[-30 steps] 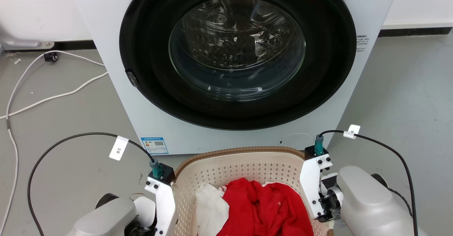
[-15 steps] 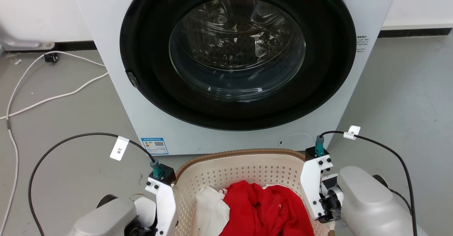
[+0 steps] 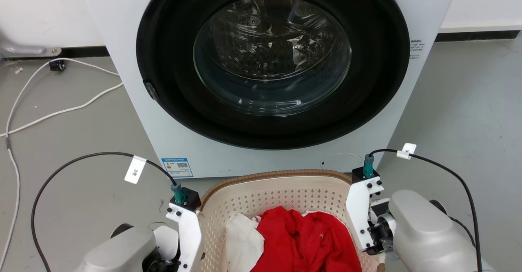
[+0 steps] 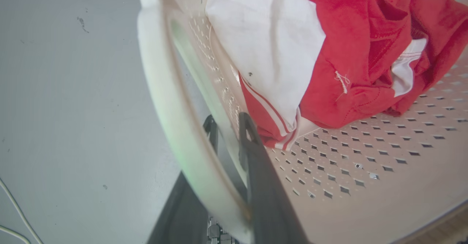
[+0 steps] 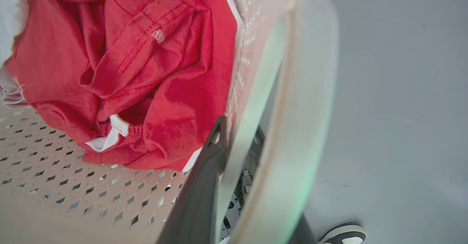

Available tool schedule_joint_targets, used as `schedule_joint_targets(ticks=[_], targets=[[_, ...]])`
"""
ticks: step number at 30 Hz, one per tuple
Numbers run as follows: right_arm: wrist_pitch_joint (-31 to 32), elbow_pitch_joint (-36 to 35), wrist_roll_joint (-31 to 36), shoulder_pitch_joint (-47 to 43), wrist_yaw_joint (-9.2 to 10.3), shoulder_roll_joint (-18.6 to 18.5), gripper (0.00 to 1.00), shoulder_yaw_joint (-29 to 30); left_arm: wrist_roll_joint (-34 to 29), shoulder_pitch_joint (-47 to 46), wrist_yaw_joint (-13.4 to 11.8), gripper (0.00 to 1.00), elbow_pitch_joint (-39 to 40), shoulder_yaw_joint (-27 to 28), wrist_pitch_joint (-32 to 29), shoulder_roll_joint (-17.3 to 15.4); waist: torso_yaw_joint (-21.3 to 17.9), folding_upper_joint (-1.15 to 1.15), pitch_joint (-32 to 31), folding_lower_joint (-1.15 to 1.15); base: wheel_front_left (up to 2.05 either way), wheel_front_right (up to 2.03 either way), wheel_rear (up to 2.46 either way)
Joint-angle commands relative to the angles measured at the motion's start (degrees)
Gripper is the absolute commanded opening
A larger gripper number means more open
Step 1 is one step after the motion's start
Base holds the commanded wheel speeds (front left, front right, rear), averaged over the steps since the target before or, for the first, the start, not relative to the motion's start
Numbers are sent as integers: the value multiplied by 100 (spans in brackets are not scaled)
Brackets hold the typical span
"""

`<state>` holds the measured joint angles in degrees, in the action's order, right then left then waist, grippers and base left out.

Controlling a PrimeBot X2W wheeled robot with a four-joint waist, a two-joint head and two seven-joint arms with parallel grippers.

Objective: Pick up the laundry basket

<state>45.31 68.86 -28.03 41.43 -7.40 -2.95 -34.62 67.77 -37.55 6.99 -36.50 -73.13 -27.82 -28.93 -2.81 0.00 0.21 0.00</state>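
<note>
The cream perforated laundry basket with its brown rim sits at the bottom centre, just in front of the washing machine. It holds red clothes and a white cloth. My left gripper straddles the basket's left wall under the white handle, one dark finger inside and one outside, shut on it. My right gripper clamps the right wall the same way beneath the other handle. In the head view both wrists flank the basket, and the fingers are hidden below them.
The white washing machine, its round door shut, stands close behind the basket. White cables trail over the grey floor at the left. A person's shoe is on the floor beside the right handle.
The basket's rim sank a little in the view, then rose back. The head view itself shifted slightly. Both grippers keep their hold on the basket walls.
</note>
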Motion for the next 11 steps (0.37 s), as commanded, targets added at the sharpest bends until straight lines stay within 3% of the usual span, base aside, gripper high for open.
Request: schedule_joint_targets(ticks=[1, 11], targets=[[-77, -22, -20, 157, -16, 13, 0, -30, -37, -22, 82, 0, 58, -47, -47, 44, -1, 0, 4, 0, 0, 0, 0], [-80, 13, -108, 170, -16, 13, 0, -112, -22, -31, 82, 0, 53, -48, -74, 51, 8, 0, 10, 0, 0, 0, 0]])
